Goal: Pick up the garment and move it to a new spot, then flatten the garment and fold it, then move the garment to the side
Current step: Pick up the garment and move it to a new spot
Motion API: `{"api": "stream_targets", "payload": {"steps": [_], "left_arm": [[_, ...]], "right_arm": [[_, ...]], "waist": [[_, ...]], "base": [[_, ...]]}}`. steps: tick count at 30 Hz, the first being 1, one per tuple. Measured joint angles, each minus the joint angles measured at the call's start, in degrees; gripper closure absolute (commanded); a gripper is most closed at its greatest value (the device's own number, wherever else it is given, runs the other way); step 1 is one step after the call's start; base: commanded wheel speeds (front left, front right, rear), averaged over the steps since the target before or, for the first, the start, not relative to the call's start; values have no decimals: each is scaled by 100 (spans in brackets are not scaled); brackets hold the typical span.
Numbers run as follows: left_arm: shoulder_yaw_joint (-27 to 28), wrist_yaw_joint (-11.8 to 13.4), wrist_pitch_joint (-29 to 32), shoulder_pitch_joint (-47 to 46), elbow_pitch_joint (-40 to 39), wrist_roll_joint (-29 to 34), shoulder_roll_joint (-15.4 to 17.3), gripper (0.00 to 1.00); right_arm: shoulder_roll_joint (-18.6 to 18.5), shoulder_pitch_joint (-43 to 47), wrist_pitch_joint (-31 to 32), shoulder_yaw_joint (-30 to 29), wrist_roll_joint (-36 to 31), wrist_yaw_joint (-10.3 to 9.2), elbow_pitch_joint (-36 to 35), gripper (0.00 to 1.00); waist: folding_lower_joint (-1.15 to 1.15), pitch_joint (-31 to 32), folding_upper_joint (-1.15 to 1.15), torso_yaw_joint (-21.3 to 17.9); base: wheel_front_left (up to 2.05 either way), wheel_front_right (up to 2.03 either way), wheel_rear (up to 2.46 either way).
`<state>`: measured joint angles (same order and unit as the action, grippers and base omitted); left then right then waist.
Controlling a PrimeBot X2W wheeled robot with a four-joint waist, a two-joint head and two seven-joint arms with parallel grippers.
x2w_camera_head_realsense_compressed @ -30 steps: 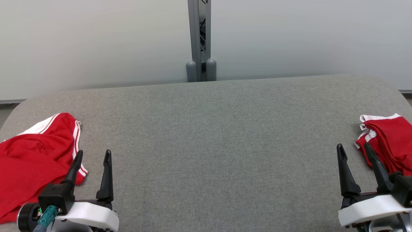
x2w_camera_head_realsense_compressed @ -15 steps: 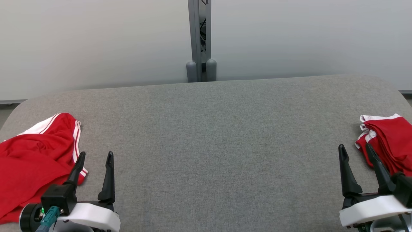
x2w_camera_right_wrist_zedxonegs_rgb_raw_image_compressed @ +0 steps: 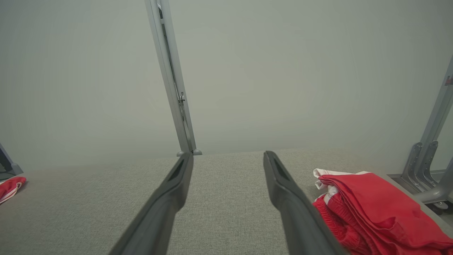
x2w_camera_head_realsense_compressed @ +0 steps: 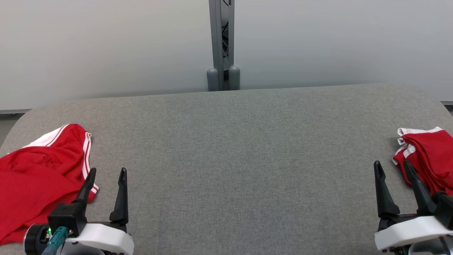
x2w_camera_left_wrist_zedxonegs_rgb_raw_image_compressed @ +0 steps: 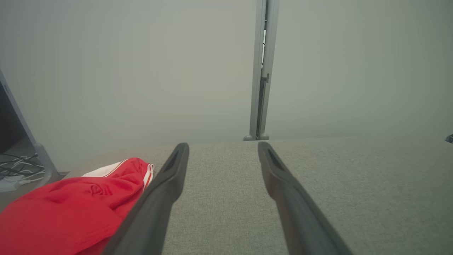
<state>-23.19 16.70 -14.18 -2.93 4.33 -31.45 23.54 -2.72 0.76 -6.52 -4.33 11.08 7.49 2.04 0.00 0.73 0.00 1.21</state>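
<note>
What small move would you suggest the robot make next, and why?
Probably ease the left gripper left and down onto the crumpled garment: its jaws stand open and empty beside that loose cloth, whereas the folded garment by the right gripper looks done.

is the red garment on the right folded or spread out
Folded: the right garment lies in a compact stack of layered edges.

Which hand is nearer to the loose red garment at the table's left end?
Left. The left hand is right beside the loose garment; the right hand is at the table's opposite end.
</note>
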Motion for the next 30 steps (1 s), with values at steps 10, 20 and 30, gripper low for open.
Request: {"api": "stream_targets", "payload": {"steps": [10, 20, 30], "left_arm": [[-23, -9, -4, -132, 44, -29, -70, 0], [185, -52, -52, -206, -36, -30, -92, 0], [509, -129, -66, -97, -104, -15, -51, 0]], "right_arm": [[1, 103, -3, -44, -1, 0, -24, 0], [0, 76, -4, 302, 0, 0, -74, 0], [5, -123, -4, 694, 42, 0, 75, 0]], "waist": [[0, 13, 0, 319], [0, 27, 0, 1297], [0, 17, 0, 2200]], "base": [[0, 0, 0], [0, 0, 0], [0, 0, 0]]}}
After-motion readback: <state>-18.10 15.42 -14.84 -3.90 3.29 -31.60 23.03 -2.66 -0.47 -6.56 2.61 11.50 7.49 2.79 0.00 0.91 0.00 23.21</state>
